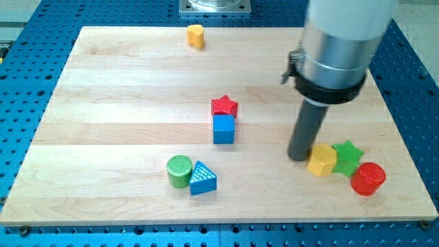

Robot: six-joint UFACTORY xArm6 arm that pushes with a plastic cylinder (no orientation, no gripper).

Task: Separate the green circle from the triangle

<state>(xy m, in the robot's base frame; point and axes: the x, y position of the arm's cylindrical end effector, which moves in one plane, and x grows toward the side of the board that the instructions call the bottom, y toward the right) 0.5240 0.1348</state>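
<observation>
The green circle (179, 170) sits low on the wooden worktop (123, 89), a little to the view's left of centre, and the blue triangle (202, 178) lies just to its right, so close that the two look to be touching, though the seam between them is hard to read from this angle. Up from them, near the middle of the worktop, a red star (224, 106) stands directly above a blue cube (223, 129), the pair pressed together. My tip (299, 156) is well apart from the circle and triangle, over on the view's right; it rests on the worktop right beside the left edge of a yellow block (322, 160), roughly six-sided. There is no hand on this arm, only the dark rod, so nothing opens, closes or clamps. A green star (348, 155) is tucked against the yellow block's right side, and a red cylinder (368, 178) sits just below and right of that star. Another yellow block (196, 35), whose shape I cannot make out, stands alone near the top edge. A blue perforated base (27, 103) surrounds the worktop.
</observation>
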